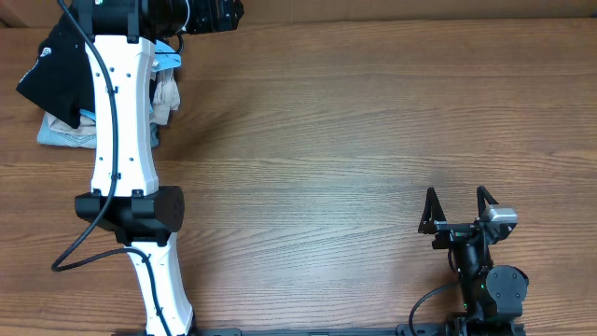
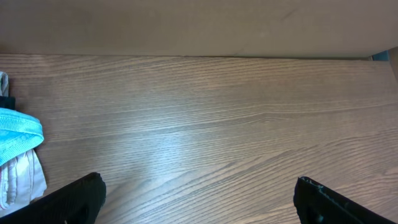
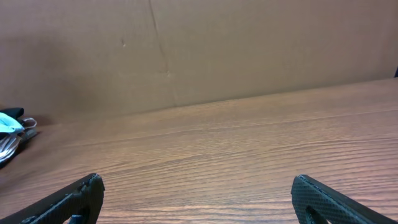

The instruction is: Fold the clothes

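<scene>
The black garment [image 1: 58,63] lies bunched on top of a pile of clothes at the table's far left corner, partly hidden by my left arm. A sliver of it shows at the left edge of the left wrist view [image 2: 5,101]. My left gripper [image 1: 227,13] is open and empty at the far edge of the table, right of the pile; its fingers [image 2: 199,190] frame bare wood. My right gripper [image 1: 457,198] is open and empty near the front right, far from the garment; its view [image 3: 198,186] shows only bare table between the fingers.
Under the black garment lie a light blue garment [image 2: 18,134] and beige clothes [image 2: 23,180]. A brown cardboard wall [image 3: 199,50] stands along the far edge of the wooden table [image 1: 354,140]. My white left arm [image 1: 126,121] crosses the left side.
</scene>
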`<state>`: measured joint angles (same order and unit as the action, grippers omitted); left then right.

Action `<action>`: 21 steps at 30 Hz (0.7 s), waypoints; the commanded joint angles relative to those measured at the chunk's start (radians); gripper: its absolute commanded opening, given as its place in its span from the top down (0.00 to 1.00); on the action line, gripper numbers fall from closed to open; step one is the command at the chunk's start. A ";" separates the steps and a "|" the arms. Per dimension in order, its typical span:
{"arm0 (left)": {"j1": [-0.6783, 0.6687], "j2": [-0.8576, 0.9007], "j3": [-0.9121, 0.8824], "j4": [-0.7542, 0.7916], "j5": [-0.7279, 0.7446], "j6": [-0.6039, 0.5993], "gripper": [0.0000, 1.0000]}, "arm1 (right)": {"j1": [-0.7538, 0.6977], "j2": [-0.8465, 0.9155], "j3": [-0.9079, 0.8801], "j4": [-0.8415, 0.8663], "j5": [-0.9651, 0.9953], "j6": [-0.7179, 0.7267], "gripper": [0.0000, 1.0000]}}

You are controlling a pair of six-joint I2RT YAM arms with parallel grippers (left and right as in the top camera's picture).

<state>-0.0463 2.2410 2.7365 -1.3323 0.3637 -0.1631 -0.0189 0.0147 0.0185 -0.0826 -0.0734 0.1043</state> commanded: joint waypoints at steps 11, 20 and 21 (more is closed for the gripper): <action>-0.011 -0.281 -0.376 0.000 -0.040 -0.016 0.00 | 0.006 -0.012 -0.010 0.005 0.009 0.003 0.00; 0.001 -0.719 -0.896 0.072 -0.373 -0.017 0.00 | 0.006 -0.012 -0.010 0.005 0.009 0.003 0.00; 0.001 -0.763 -0.944 0.103 -0.386 -0.017 0.00 | 0.006 -0.012 -0.010 0.005 0.009 0.003 0.00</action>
<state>-0.0505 1.5993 1.9007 -1.2675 0.1135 -0.1665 -0.0185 0.0147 0.0185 -0.0826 -0.0734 0.1047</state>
